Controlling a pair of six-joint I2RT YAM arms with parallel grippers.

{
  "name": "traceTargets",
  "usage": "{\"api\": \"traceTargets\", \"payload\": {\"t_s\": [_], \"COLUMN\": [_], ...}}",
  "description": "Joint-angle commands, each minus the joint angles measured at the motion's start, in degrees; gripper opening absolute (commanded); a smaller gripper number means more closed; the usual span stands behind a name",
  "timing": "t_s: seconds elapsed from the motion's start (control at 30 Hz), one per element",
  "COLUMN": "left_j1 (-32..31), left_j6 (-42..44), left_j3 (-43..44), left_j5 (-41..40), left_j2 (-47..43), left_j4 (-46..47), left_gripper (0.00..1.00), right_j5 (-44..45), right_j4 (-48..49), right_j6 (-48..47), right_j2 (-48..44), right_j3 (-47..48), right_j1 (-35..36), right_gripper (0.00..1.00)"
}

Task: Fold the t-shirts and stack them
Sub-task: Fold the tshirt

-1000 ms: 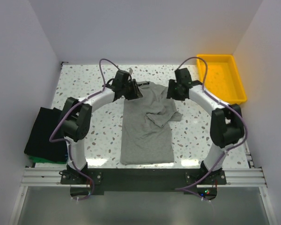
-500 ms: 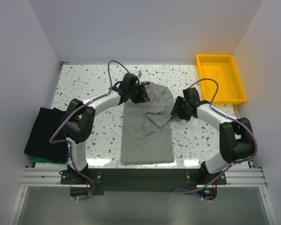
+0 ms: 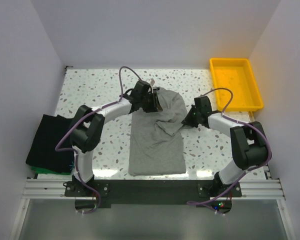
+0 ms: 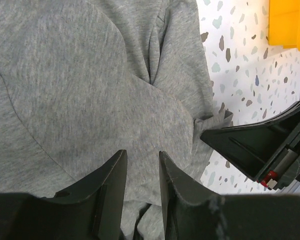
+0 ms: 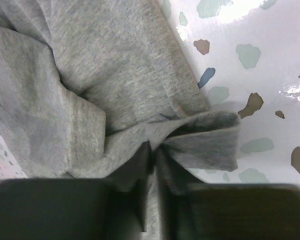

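A heather-grey t-shirt [image 3: 157, 145] lies lengthwise in the middle of the table, its upper part humped and rumpled. My left gripper [image 3: 154, 101] is over the middle of the shirt's upper part, part open and empty. At the shirt's right side, my right gripper [image 3: 186, 120] is shut on a pinched fold of the sleeve [image 5: 205, 140]. A black finger of the right gripper [image 4: 250, 142] shows in the left wrist view. A folded black t-shirt [image 3: 47, 142] rests on a green one [image 3: 40, 170] at the left table edge.
A yellow tray [image 3: 255, 85] stands at the back right corner, and its corner [image 4: 290, 22] shows in the left wrist view. White walls close in the speckled table [image 3: 100, 85] on three sides. The arms' base rail [image 3: 150, 190] runs along the near edge.
My right gripper came down from the shirt's far right corner to the sleeve and closed on it. The left gripper shifted right above the shirt, empty.
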Motion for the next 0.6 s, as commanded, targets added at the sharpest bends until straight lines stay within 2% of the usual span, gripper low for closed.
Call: {"api": "traceTargets", "payload": {"t_s": [0.0, 0.03, 0.07, 0.17, 0.37, 0.57], "left_j1": [-0.01, -0.01, -0.01, -0.01, -0.01, -0.01], "left_j6": [0.02, 0.10, 0.02, 0.01, -0.25, 0.01], "left_j3": [0.61, 0.61, 0.61, 0.61, 0.61, 1.66], "left_j5": [-0.84, -1.02, -1.19, -1.81, -1.81, -1.37], "left_j2": [1.09, 1.27, 1.79, 2.67, 4.52, 6.45], "left_j4": [2.84, 2.84, 2.84, 3.10, 4.24, 4.68], "left_gripper": [0.36, 0.36, 0.36, 0.36, 0.36, 0.36], "right_j5": [0.15, 0.68, 1.56, 4.38, 6.05, 7.27], "right_j4": [3.77, 3.77, 3.77, 3.25, -0.80, -2.91], "right_j6": [1.98, 1.98, 2.07, 1.37, -1.96, -5.74], "right_j2": [-0.02, -1.68, -2.91, -9.41, -21.79, -27.53], "right_j3": [-0.87, -1.40, -1.92, -4.56, -3.34, 0.52], "right_j1": [0.20, 0.11, 0.20, 0.20, 0.99, 5.99], "right_gripper": [0.07, 0.01, 0.00, 0.00, 0.00, 0.00]}}
